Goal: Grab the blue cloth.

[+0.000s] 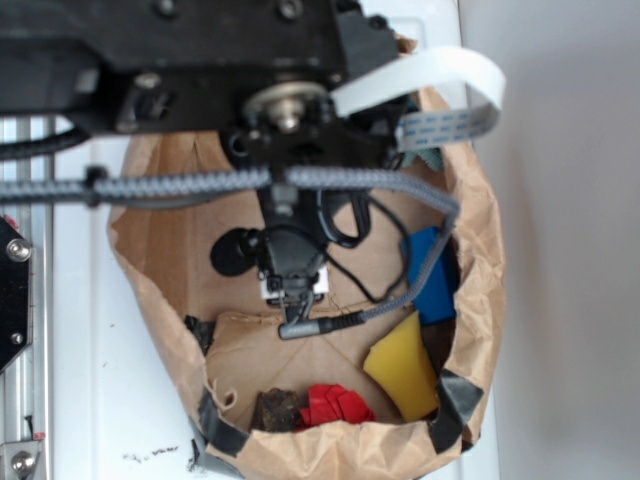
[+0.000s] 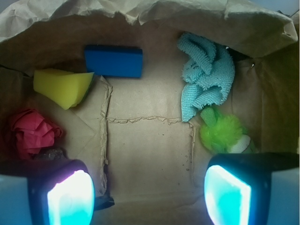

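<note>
In the wrist view the blue cloth [image 2: 206, 75], a light teal terry towel in loose folds, lies at the far right of the paper bag's floor, against the bag wall. My gripper [image 2: 149, 194] hangs open over the bare middle of the floor, well short of the cloth, with nothing between its glowing pads [image 2: 70, 199]. In the exterior view the gripper [image 1: 297, 300] hangs inside the bag under the arm. The arm hides the cloth there, apart from a small teal scrap [image 1: 430, 158] by the bag rim.
The brown paper bag [image 1: 480, 260] walls in everything. A lime-green plush toy [image 2: 222, 133] touches the cloth's near end. A dark blue block [image 2: 114, 61], a yellow wedge [image 2: 63, 86] and a red crumpled piece [image 2: 30, 131] lie on the left side.
</note>
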`<action>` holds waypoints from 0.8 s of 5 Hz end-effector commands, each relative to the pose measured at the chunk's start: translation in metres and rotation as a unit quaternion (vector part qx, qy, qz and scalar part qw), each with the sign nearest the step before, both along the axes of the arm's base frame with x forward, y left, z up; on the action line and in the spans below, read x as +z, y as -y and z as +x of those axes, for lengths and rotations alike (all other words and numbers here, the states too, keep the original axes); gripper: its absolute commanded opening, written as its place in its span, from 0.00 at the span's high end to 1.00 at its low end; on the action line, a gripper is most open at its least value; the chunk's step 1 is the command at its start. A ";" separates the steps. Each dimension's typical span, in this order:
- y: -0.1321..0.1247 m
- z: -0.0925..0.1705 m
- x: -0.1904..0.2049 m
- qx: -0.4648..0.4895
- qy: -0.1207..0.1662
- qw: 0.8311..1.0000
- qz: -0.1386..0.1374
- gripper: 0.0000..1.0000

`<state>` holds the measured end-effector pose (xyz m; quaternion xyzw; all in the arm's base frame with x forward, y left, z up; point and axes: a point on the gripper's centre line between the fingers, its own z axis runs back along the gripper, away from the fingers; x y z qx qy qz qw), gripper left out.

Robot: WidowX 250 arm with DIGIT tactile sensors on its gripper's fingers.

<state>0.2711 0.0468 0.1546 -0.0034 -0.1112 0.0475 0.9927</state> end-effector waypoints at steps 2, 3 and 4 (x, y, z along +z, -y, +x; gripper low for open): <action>-0.005 0.003 0.010 -0.001 0.014 1.000 0.009 0.00; -0.007 0.013 -0.013 -0.007 0.036 0.999 0.016 0.00; -0.008 0.029 -0.032 0.000 0.042 0.999 0.030 0.00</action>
